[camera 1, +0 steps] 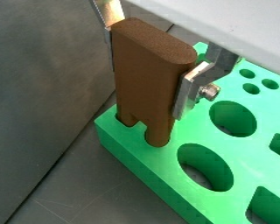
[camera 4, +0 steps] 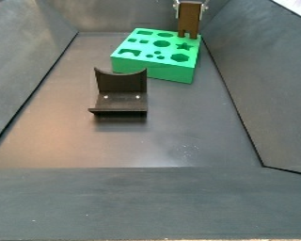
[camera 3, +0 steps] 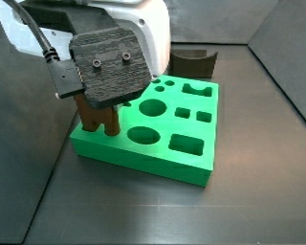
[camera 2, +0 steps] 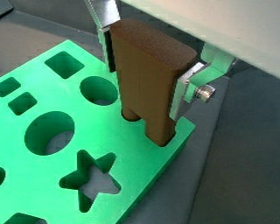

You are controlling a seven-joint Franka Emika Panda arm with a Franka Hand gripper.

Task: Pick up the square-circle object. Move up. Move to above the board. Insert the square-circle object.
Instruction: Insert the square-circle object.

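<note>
The square-circle object (camera 1: 149, 79) (camera 2: 145, 83) is a tall brown block with two prongs, and it stands upright in my gripper (camera 1: 152, 61) (camera 2: 146, 66), which is shut on its upper part. A silver finger (camera 1: 189, 89) (camera 2: 185, 87) presses each side. The prong tips meet the green board (camera 1: 241, 179) (camera 2: 38, 166) at one corner and seem to enter cut-outs there; how deep is hidden. In both side views the gripper (camera 3: 111, 67) (camera 4: 188, 8) hangs over that corner of the board (camera 3: 182, 144) (camera 4: 147, 56), with the object (camera 3: 97, 122) (camera 4: 187, 24) below it.
The dark fixture (camera 4: 118, 92) (camera 3: 191, 63) stands on the grey floor apart from the board. Sloping grey walls (camera 4: 27, 75) enclose the floor. The board's other cut-outs, among them a star (camera 2: 90, 175) and circles (camera 1: 230, 118), hold nothing.
</note>
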